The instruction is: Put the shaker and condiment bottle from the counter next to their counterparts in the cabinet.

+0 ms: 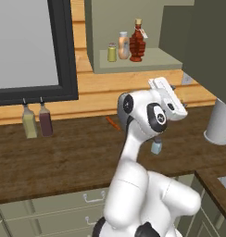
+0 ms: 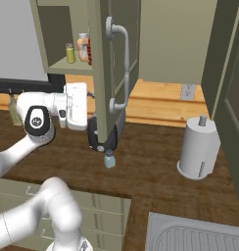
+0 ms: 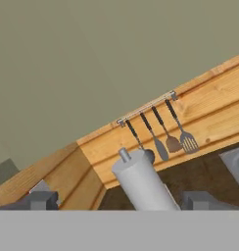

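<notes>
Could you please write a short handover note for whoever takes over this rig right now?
Hand: open, holding nothing, high above the counter, away from the shaker.
Shaker: upright on the counter, below the open cabinet door, not yet picked up.
Condiment bottle: on the cabinet shelf, next to the orange bottle and the yellow-green shaker.
Done: the bottle is placed.
Left: grasp the shaker and set it on the shelf by the yellow-green shaker.
</notes>
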You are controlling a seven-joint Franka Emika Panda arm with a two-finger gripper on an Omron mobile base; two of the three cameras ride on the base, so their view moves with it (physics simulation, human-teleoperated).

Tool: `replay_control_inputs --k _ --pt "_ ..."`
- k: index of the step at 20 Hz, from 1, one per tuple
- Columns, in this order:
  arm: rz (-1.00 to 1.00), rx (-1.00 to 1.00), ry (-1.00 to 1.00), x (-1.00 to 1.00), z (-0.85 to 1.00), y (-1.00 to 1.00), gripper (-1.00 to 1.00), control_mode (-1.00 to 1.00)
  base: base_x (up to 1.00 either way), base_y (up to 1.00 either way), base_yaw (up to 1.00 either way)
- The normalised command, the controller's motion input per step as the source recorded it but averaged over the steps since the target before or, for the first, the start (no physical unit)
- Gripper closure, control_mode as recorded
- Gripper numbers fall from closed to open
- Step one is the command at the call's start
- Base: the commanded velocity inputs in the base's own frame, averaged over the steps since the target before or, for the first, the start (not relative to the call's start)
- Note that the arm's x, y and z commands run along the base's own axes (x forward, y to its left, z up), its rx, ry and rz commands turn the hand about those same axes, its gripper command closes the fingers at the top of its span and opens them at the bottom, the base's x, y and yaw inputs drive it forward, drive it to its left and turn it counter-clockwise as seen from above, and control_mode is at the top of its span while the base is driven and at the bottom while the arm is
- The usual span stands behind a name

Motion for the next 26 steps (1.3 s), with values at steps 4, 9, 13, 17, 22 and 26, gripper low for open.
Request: replay_control_inputs --k 4,9,13,17,22,26 --pt "0.0 0.0 0.0 -0.02 -0.29 0.0 -1.0 -1.0 0.0 0.0 0.0" --pt "-0.03 -0.04 0.06 -0.02 -1.0 0.02 -1.0 -1.0 0.0 0.0 0.0" --pt "-0.01 -0.04 0.05 0.0 -0.85 0.01 -1.0 -1.0 0.0 0.0 0.0" --pt "-0.04 -0.06 0.09 0.0 -1.0 0.04 -1.0 -1.0 0.0 0.0 0.0" --pt "-0.03 -0.06 0.15 0.0 -1.0 0.02 -1.0 -1.0 0.0 0.0 0.0" --pt "-0.02 0.01 0.06 0.07 -0.57 0.07 -1.0 -1.0 0.0 0.0 0.0"
